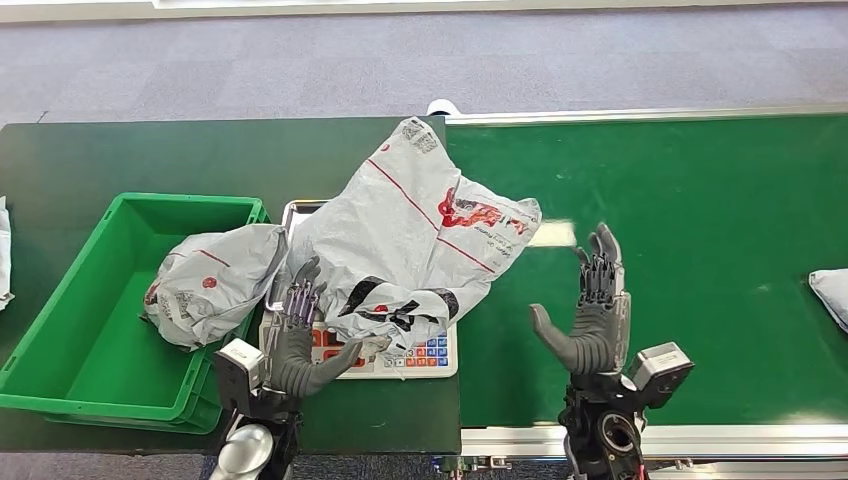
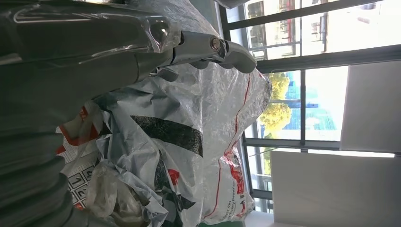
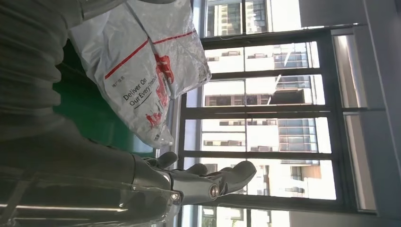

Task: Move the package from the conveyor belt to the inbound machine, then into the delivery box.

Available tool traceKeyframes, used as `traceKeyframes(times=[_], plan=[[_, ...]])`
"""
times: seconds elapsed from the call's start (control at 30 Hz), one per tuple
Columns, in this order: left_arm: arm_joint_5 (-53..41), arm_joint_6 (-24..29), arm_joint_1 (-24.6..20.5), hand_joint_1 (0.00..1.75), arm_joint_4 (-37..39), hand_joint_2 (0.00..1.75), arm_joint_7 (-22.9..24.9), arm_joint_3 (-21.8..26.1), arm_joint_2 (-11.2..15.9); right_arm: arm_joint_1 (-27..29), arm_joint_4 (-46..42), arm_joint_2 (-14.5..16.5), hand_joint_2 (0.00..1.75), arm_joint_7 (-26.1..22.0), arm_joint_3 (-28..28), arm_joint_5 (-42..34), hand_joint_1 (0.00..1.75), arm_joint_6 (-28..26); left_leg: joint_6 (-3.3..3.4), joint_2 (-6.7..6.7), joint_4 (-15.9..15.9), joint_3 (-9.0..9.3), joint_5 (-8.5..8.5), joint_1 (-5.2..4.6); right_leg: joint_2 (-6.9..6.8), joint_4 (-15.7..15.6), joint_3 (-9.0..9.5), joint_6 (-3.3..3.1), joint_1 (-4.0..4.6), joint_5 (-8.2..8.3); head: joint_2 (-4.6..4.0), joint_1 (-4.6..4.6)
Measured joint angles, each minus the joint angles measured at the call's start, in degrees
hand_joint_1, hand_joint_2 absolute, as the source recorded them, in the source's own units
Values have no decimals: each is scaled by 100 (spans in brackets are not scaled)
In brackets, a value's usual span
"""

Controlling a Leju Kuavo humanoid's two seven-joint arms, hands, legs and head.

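A large crumpled grey-white package (image 1: 410, 230) with red print lies across the inbound machine (image 1: 425, 360), a flat scale with a coloured keypad, and spills partly onto the green conveyor belt (image 1: 690, 200). My left hand (image 1: 298, 340) stands open at the package's near left edge, fingers upright against the plastic. The left wrist view has that hand (image 2: 71, 56) close against the package (image 2: 198, 118). Over the belt, to the right of the package and apart from it, my right hand (image 1: 592, 315) is open and holds nothing. In the right wrist view the package (image 3: 142, 71) lies beyond the hand (image 3: 94, 179).
A green delivery box (image 1: 90, 330) sits on the dark table left of the scale, with a second grey package (image 1: 210, 280) draped over its right wall. Another pale package (image 1: 832, 295) lies at the belt's right edge. A white item (image 1: 3, 250) shows at the far left.
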Motion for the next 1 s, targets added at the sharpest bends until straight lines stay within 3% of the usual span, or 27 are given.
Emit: traceKeyframes(times=[0.3,0.53,0.67,0.8,1.0], plan=[[-373,-39,-121,0,34,175,-84,-39,22,60,59,87,175,-86,-188,280,0,-197,0,-2,0,0,1,0,-1,0,-2,0,0,0,0,0],[-1017,-533,-1144,0,285,175,521,-210,143,-40,15,95,175,-121,-181,841,0,-185,3,-1,1,1,7,0,-2,0,2,0,0,8,0,0],[-1289,-435,-1771,0,606,175,707,-331,179,-245,-15,131,175,-29,-61,889,0,-100,5,0,2,1,10,0,-1,1,2,1,0,9,0,1],[-1608,-87,-2104,0,815,175,809,-456,219,-371,31,200,175,-126,-34,729,0,-53,5,-2,2,-1,10,0,-1,1,-1,1,0,8,0,-1],[-1899,-186,-2459,0,916,175,1179,-666,286,-447,50,304,175,-242,26,730,0,-250,5,0,1,-7,9,0,-1,1,-3,1,0,8,0,0]])
